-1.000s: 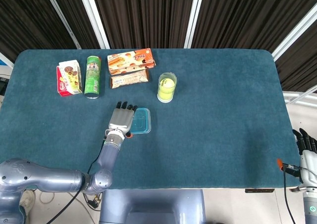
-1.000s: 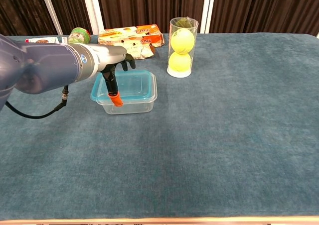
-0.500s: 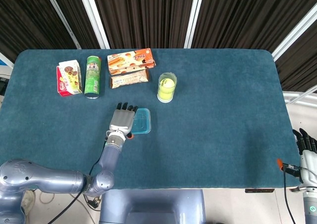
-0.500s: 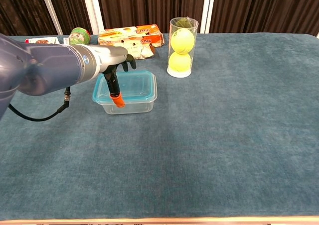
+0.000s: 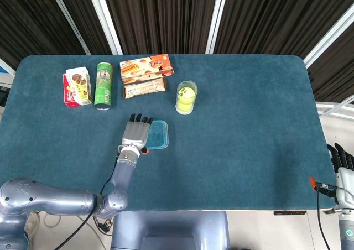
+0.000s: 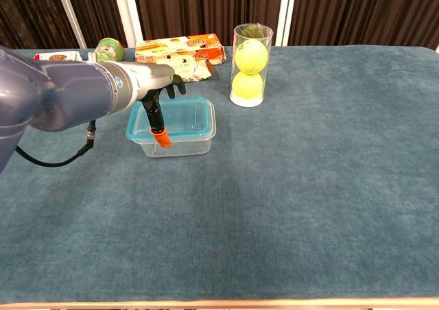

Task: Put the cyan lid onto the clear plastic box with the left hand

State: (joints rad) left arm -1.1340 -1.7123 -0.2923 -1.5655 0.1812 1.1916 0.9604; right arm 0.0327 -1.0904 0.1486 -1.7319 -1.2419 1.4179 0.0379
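Left of centre on the teal surface, my left hand lies flat over the cyan lid, its fingers stretched toward the far edge and spread, gripping nothing that I can see. From the chest view the lid sits on top of the clear plastic box, its rim lining up with the box's rim on the near and right sides; the left side shows beside my thumb, but I cannot tell how it seats there.

Just beyond the box, toward the far edge, I have a crowded row: a clear tube of tennis balls stands near the box's far right corner, with an orange snack box and a brown bar behind the hand, then a green can and a small red-and-white carton further left.

Everything right of the tube is bare cloth up to the right edge, and the near strip in front of the box is bare too.

My right hand hangs off the near right corner, higher than the surface, fingers pointing up and apart, empty.
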